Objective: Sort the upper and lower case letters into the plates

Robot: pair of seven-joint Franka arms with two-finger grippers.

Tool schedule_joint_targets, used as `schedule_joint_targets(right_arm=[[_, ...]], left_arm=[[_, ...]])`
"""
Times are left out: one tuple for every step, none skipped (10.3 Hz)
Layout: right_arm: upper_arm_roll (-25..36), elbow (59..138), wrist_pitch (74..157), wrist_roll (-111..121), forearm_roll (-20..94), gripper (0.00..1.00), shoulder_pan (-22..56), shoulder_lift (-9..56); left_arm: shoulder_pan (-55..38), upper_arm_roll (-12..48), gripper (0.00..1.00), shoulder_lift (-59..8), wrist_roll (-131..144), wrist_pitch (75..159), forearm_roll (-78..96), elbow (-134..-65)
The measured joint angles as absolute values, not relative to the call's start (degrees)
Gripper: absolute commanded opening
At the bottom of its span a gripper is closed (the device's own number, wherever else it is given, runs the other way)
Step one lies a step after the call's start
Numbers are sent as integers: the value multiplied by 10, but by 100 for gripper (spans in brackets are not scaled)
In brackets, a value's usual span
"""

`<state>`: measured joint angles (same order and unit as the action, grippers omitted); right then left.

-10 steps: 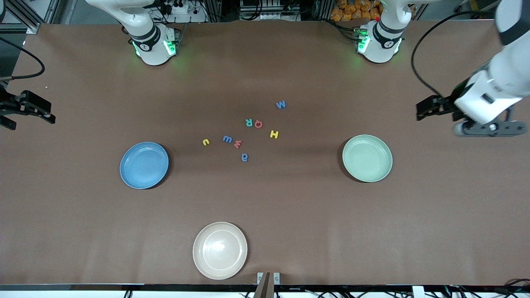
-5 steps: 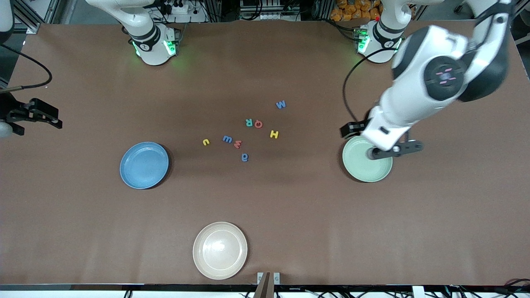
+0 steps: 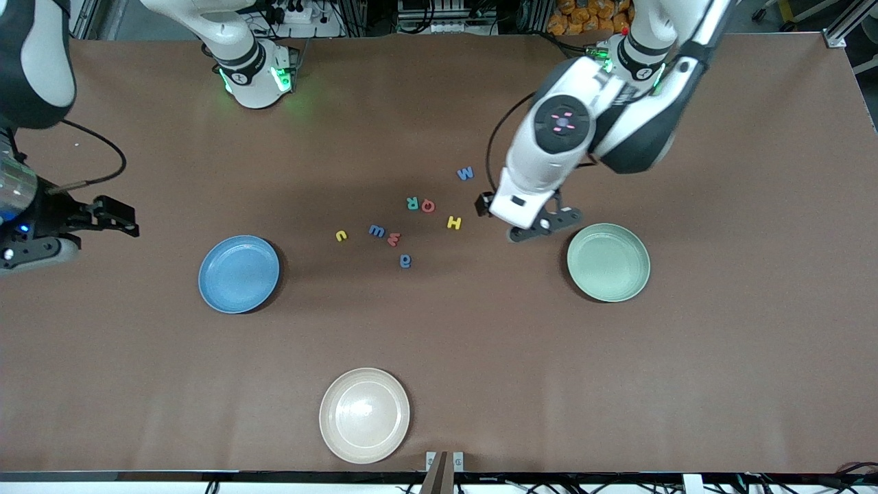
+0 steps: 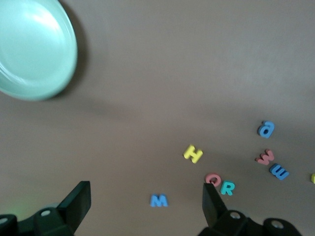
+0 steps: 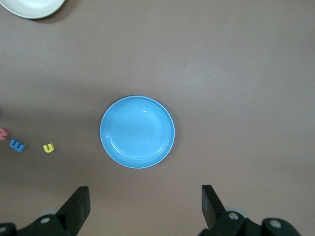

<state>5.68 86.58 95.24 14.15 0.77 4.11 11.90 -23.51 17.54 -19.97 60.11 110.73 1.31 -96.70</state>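
Lying loose mid-tabletop, I find the letters (image 3: 411,216) clustered between the blue plate (image 3: 239,274) and the mint plate (image 3: 608,262), none in either. I note capital H (image 3: 454,222) nearest the mint plate. I hold the left gripper (image 3: 528,226) over bare tabletop (image 3: 480,357) between H and that plate, jaws apart, empty. Right gripper (image 3: 110,216) hangs above bare tabletop at the table's left edge in the front view, jaws apart, empty.
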Motion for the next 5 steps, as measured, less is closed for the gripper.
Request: schedule_joint_targets(right_arm=[[59, 866, 957, 142, 8, 100, 37, 134], [60, 866, 963, 142, 8, 100, 31, 148], [60, 867, 965, 142, 8, 100, 27, 159], [60, 868, 959, 142, 8, 100, 26, 165], [59, 869, 948, 142, 8, 100, 27, 169]], left_arm=[[-263, 176, 100, -200, 652, 1152, 13, -1010], [-290, 177, 100, -200, 705, 1198, 13, -1050], [-315, 177, 100, -200, 764, 1248, 13, -1088], [-336, 177, 100, -200, 810, 1287, 13, -1118], [-347, 176, 100, -200, 837, 1318, 13, -1144]])
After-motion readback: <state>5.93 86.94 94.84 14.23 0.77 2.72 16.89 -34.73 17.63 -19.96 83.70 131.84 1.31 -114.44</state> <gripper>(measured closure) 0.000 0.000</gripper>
